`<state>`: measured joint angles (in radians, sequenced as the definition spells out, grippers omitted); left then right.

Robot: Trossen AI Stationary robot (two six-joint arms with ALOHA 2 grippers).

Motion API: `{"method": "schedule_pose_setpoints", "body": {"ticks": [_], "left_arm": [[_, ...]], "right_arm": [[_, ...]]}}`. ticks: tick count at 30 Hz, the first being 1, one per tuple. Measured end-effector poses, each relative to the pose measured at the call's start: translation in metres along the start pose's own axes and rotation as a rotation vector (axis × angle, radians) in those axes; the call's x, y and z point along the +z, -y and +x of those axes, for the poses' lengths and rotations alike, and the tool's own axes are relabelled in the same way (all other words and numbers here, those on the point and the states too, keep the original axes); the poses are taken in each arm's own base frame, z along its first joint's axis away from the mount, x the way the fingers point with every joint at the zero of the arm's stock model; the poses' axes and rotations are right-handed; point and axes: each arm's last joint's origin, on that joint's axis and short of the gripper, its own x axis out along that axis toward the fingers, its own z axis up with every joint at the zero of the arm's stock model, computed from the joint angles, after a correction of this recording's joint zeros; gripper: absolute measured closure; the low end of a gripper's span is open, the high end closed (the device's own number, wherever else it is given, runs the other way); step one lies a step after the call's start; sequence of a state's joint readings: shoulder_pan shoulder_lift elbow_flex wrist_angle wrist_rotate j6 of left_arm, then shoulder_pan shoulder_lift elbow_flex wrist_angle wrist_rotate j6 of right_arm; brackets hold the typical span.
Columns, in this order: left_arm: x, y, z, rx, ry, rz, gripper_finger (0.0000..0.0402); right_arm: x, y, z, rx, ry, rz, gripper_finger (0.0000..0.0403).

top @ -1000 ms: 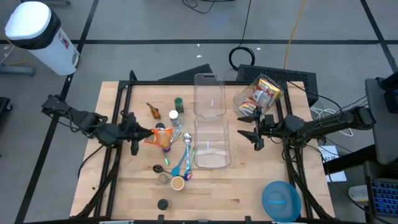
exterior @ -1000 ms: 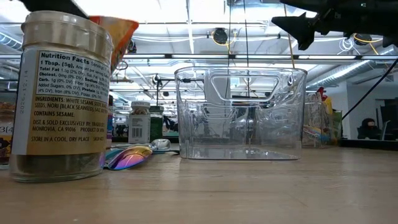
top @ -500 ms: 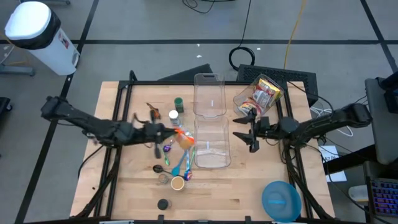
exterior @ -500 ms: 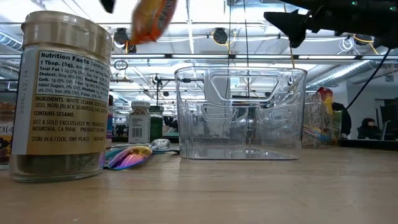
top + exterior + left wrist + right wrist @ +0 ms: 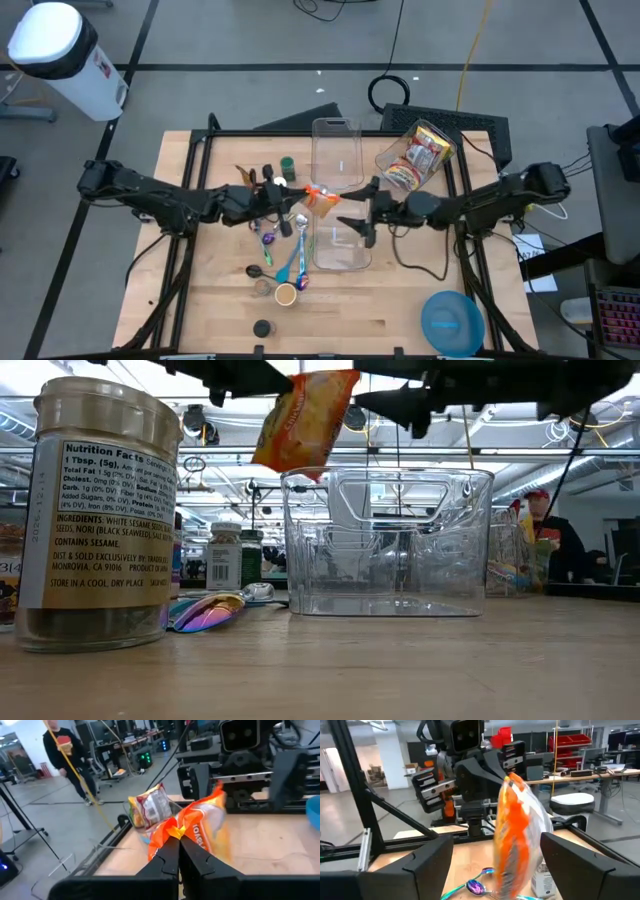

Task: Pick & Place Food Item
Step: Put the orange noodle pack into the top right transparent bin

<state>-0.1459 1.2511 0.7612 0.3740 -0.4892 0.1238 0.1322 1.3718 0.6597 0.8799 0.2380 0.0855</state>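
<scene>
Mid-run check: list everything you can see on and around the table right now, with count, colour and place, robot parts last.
snack bag: one, orange, held in the air between the two grippers, over the left edge of the near bin
clear bins: two, see-through, table centre, end to end
tipped container of snack packets: one, clear, far right of table
spoons: several, teal and iridescent, left of the near bin
seasoning jars: at least two, far left of the bins
blue bowl: one, near right corner
person: one, red cap, in the room behind
left gripper: shut on the snack bag
right gripper: open, facing the bag
</scene>
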Motion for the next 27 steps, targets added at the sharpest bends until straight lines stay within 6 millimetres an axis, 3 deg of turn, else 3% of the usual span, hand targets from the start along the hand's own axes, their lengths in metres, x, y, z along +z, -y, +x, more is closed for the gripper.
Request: {"method": "schedule_pose_setpoints", "body": {"ticks": [5,16,21,27], "left_arm": [[-0.0015,0.0007,0.0011,-0.001,-0.007,-0.001,0.0398],[-0.0012,0.0033,0.0004,-0.041,-0.002,-0.007,0.0399],[-0.0011,0.0036,0.0003,-0.048,-0.001,-0.017,0.0399],[-0.0011,0.0036,0.0003,-0.048,-0.001,-0.02,0.0398]], "right_arm": [[-0.0061,-0.0016,0.0101,-0.002,-0.008,-0.034,0.0108],[-0.0029,-0.002,0.0111,-0.001,0.044,-0.061,0.0143],[-0.0028,-0.0009,0.0111,-0.036,0.046,-0.06,0.0188],[-0.0027,-0.0005,0.0111,-0.05,0.047,-0.059,0.0269]]}}
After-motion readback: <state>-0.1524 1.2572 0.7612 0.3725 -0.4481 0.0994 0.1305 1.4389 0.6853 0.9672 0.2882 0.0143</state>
